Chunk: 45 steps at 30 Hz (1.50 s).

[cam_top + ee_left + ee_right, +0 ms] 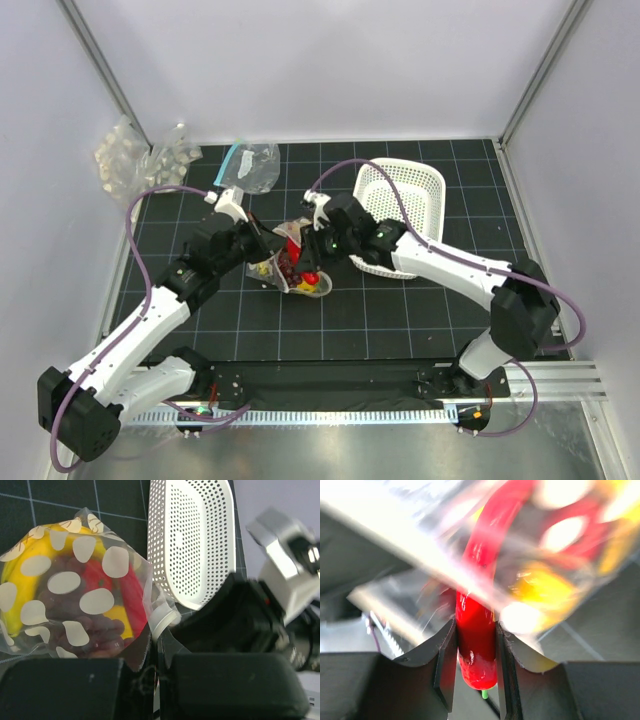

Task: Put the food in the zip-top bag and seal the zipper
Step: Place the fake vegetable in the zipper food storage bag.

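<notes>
On the gridded mat (400, 320) beside the white basket (441, 181), the zip-top bag (298, 276) is pinched by the left gripper (263, 243). The chili (476, 630), clamped in the right gripper (475, 652), could be snagged at the bag's mouth.

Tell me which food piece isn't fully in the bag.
The thin red chili, pinched in the right gripper; banana and grapes lie inside the zip-top bag.

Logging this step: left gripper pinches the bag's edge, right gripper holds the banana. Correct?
No: what the right gripper holds is the red chili; the right wrist view shows it. The left gripper does pinch the edge of the zip-top bag.
</notes>
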{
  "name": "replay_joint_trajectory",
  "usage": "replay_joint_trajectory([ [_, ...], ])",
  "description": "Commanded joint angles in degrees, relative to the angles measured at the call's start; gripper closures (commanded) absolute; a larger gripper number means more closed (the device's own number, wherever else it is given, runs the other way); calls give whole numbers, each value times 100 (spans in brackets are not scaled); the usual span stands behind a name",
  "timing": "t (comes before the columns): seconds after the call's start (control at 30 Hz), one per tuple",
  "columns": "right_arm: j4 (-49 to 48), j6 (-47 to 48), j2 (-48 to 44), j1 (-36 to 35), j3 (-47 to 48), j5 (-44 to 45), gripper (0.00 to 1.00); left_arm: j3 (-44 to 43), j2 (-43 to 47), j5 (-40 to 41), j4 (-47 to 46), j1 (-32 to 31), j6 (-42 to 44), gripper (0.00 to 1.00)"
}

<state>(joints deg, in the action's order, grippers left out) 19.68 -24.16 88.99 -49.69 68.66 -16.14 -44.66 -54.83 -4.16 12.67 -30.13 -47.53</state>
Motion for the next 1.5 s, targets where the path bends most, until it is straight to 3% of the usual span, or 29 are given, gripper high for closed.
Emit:
replay_joint_trajectory([
  [0.0,-245,-299,170,328,384,67,92,-60,174,-128,-405,16,51,95],
  [0.23,-905,-326,241,531,-37,111,89,-69,95,-173,-449,16,42,96],
  [0.3,-913,-142,277,347,-72,504,89,-60,60,-190,-458,16,24,96],
  [0.37,-905,112,320,58,-116,1345,75,-60,-1,-225,-484,16,24,96],
  [0.47,-782,254,373,-84,-64,1903,71,-77,-28,-260,-484,16,-2,96],
  [0.5,-782,280,347,-93,-64,1930,65,-77,-37,-260,-493,16,-11,96],
  [0.53,-790,289,304,-102,-107,1957,49,-69,-28,-269,-493,16,-20,96],
  [0.63,-843,360,31,-137,-300,2045,31,-69,7,-252,-493,16,-28,96],
  [0.67,-843,360,-30,-146,-336,2071,30,-69,16,-243,-493,16,-28,96],
  [1.0,-352,438,-830,-173,-608,2132,29,-86,42,-120,-432,25,-37,95],
  [1.1,-150,561,-1032,-164,-652,2264,36,-104,16,-120,-405,25,-37,95],
  [1.23,141,711,-1068,-181,-600,2396,55,-113,51,-50,-344,33,-11,95],
  [1.47,291,720,-761,-199,-652,2308,56,-130,183,170,-238,33,16,95],
])
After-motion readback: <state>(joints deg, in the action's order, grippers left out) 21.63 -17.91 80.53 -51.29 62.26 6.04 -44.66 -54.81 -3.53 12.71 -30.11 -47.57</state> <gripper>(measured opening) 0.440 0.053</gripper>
